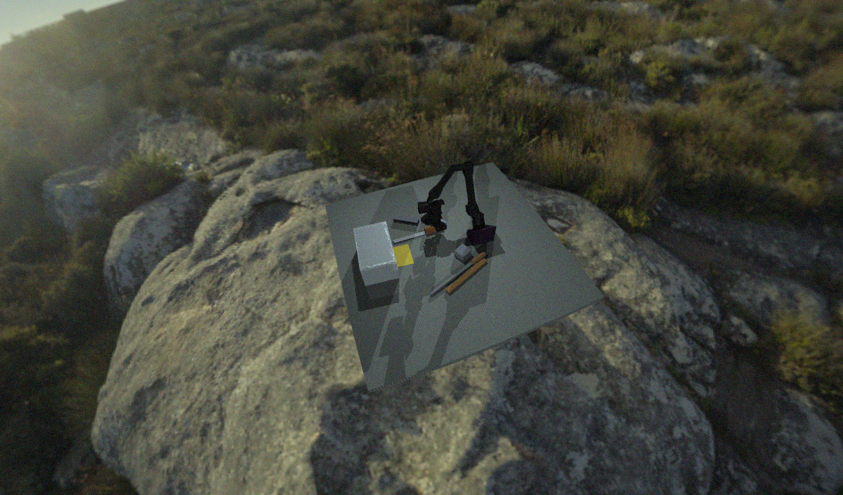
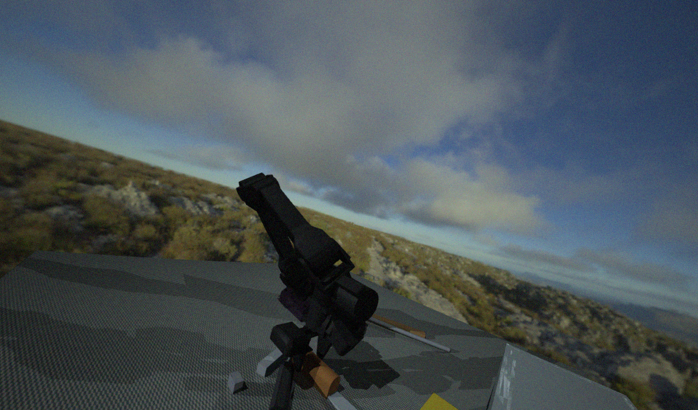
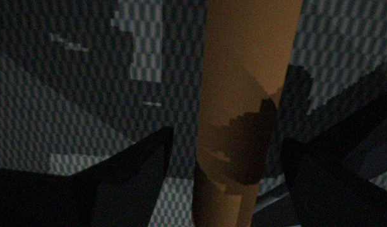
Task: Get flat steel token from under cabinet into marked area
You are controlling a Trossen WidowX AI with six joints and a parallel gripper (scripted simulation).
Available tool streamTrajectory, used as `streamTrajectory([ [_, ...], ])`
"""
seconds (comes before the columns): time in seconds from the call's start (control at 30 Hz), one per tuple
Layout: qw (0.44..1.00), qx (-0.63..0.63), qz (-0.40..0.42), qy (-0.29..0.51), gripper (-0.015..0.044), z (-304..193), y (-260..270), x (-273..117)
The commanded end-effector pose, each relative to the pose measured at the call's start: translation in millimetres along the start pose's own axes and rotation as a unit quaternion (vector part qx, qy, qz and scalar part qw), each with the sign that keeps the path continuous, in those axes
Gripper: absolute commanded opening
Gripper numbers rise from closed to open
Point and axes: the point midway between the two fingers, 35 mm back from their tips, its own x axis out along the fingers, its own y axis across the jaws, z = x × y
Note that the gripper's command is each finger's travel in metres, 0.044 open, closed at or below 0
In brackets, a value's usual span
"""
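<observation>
My gripper (image 1: 438, 229) (image 3: 226, 140) is open around the orange handle (image 1: 430, 230) (image 2: 324, 376) (image 3: 247, 63) of a tool, with a gap on each side in the wrist view. The tool's flat grey blade (image 1: 410, 236) (image 2: 342, 402) points at the pale cabinet (image 1: 374, 243) (image 2: 555, 390). Its tip is at the cabinet's front edge; whether it reaches underneath I cannot tell. The yellow marked area (image 1: 403, 255) (image 2: 436, 403) lies in front of the cabinet, beside the blade. The steel token is not visible in any view.
A dark bar (image 1: 406, 221) lies behind the blade in the top view. A grey rod (image 1: 450, 278) (image 2: 417, 339), an orange stick (image 1: 466, 276) and a grey block (image 1: 463, 253) lie on the table's other side, near the arm's base (image 1: 480, 234).
</observation>
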Motion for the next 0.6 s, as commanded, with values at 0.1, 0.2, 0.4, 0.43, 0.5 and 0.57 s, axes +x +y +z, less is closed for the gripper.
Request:
streamTrajectory([
  [0.1, 1.0, -0.003, -0.001, 0.003, 0.027, -5.0, -0.5, 5.0],
  [0.2, 1.0, -0.003, -0.001, 0.003, 0.027, -5.0, -0.5, 5.0],
  [0.4, 1.0, -0.003, -0.001, 0.003, 0.027, -5.0, -0.5, 5.0],
  [0.43, 1.0, -0.003, -0.001, 0.003, 0.027, -5.0, -0.5, 5.0],
  [0.5, 1.0, -0.003, -0.001, 0.003, 0.027, -5.0, -0.5, 5.0],
  [0.57, 1.0, -0.003, -0.001, 0.003, 0.027, -5.0, -0.5, 5.0],
])
